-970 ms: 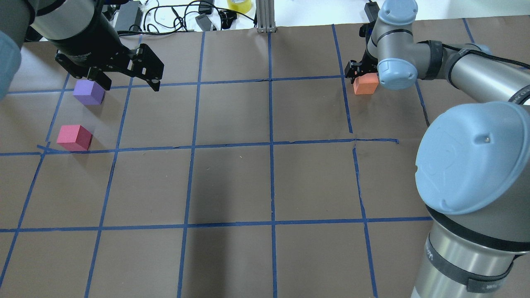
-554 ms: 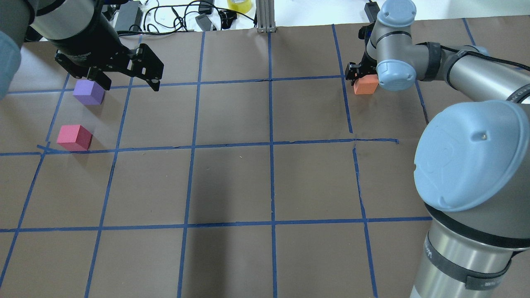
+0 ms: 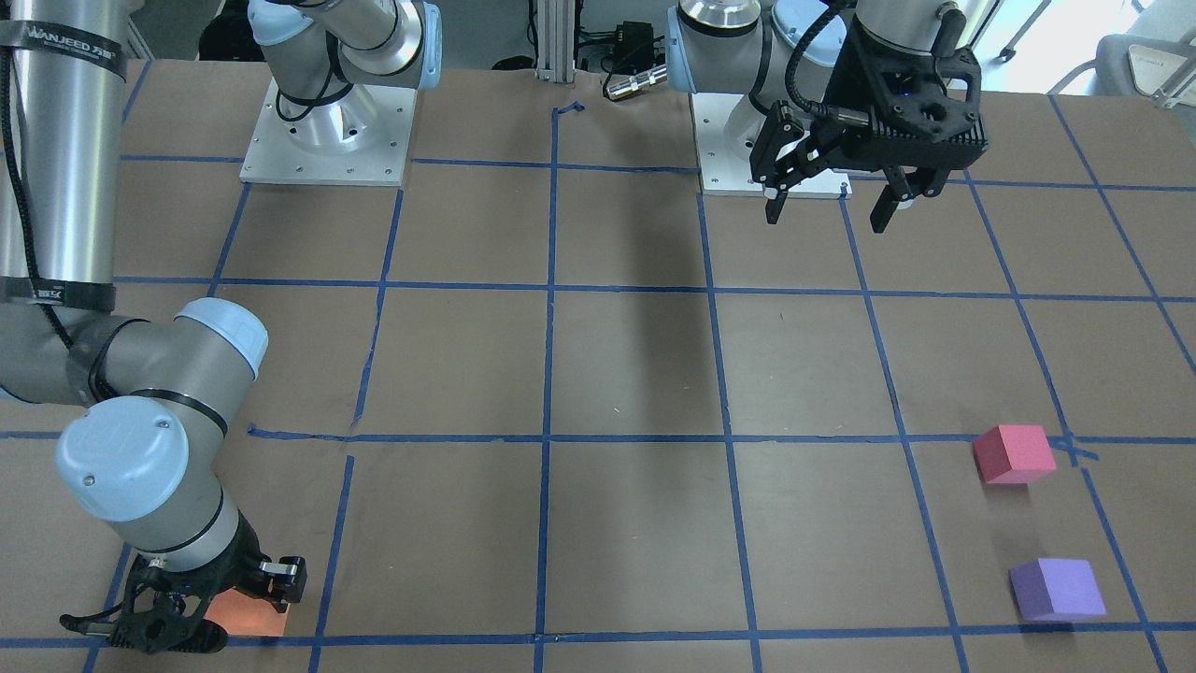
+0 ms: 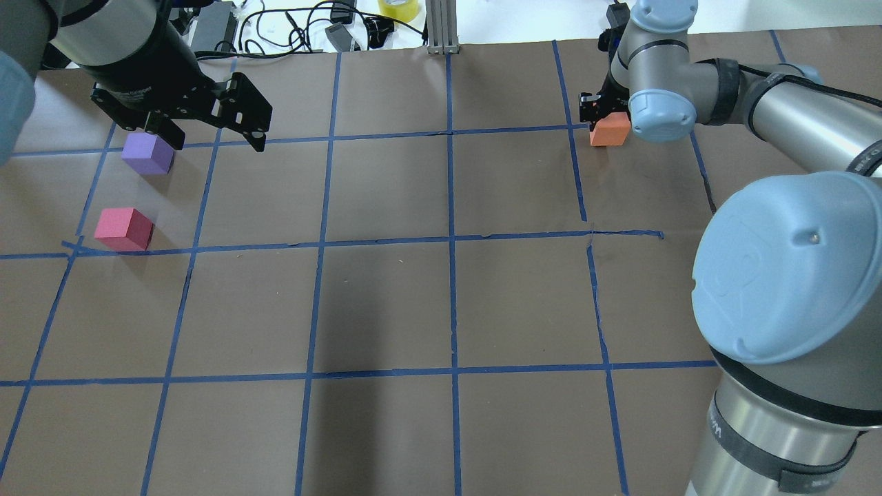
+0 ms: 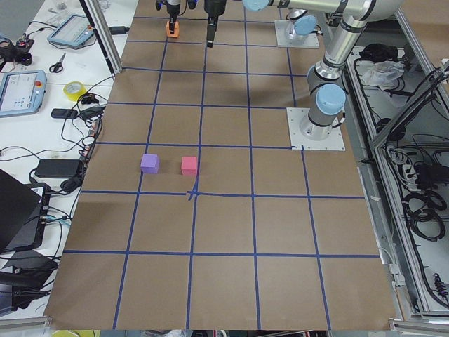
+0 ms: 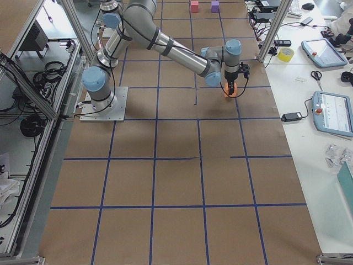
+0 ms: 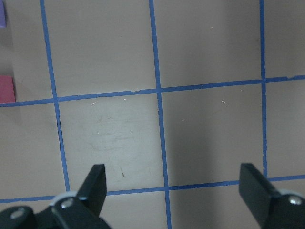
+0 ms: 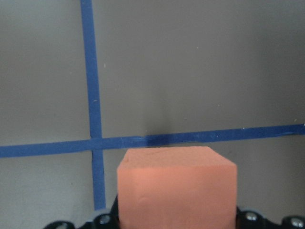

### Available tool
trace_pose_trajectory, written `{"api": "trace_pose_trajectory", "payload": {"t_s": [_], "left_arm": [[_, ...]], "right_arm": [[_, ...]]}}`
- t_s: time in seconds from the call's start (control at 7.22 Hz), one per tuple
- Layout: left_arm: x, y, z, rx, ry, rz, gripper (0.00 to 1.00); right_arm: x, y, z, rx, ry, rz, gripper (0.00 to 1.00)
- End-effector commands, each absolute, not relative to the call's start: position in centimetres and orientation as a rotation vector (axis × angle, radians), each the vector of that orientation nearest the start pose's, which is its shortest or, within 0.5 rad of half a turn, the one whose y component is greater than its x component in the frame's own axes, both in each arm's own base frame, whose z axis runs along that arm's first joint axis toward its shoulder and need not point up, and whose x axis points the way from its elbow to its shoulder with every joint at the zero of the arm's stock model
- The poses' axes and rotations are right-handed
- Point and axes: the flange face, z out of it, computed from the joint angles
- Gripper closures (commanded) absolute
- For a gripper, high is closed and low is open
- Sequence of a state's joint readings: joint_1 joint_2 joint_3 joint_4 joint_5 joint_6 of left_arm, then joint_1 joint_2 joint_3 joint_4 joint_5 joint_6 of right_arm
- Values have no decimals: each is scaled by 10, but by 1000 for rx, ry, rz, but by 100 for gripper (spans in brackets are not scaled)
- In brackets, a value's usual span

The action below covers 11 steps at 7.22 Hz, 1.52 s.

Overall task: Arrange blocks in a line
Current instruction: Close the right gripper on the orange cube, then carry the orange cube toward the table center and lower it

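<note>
My right gripper (image 4: 608, 125) is shut on the orange block (image 4: 610, 131) near the table's far right, low over the brown paper. The right wrist view shows the block (image 8: 177, 188) between the jaws, just before a blue tape crossing. The purple block (image 4: 147, 153) and the pinkish-red block (image 4: 124, 229) rest on the table at the far left, a short gap apart. My left gripper (image 4: 215, 141) is open and empty, hovering well away from the purple block. The front view shows it (image 3: 827, 217) high over the table.
Blue tape lines (image 4: 451, 241) mark a grid on the brown paper. Cables, a yellow tape roll (image 4: 398, 8) and an aluminium post (image 4: 441, 31) stand along the far edge. The two arm bases (image 3: 322, 140) sit at the robot's side.
My right gripper has closed on the orange block. The left arm and the other two blocks have not moved.
</note>
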State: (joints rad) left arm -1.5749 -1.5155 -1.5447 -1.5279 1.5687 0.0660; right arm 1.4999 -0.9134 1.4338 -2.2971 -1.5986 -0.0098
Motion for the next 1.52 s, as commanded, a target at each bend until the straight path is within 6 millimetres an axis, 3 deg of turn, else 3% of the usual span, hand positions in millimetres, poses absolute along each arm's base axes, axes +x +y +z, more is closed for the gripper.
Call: {"api": "trace_pose_trajectory", "payload": {"t_s": [0.0,0.14,0.42,0.97,1.39], "left_arm": [[-136,-478,532,113,3131,-195,0],[-136,-478,532,111,3131,-195,0],[-136,-478,532,111,3131,-195,0],[-137,-478,531,113,3135,-193,0],[-136,-479,530,111,3133,-188,0]], "right_arm": [[121,-717,270,83,3147,-350,100],[157,-709,273,63,3146,-303,100],[259,-688,286,77,3114,-327,100],[330,-661,257,37,3100,-231,100],[372,-643,229,12,3098,-178,100]]}}
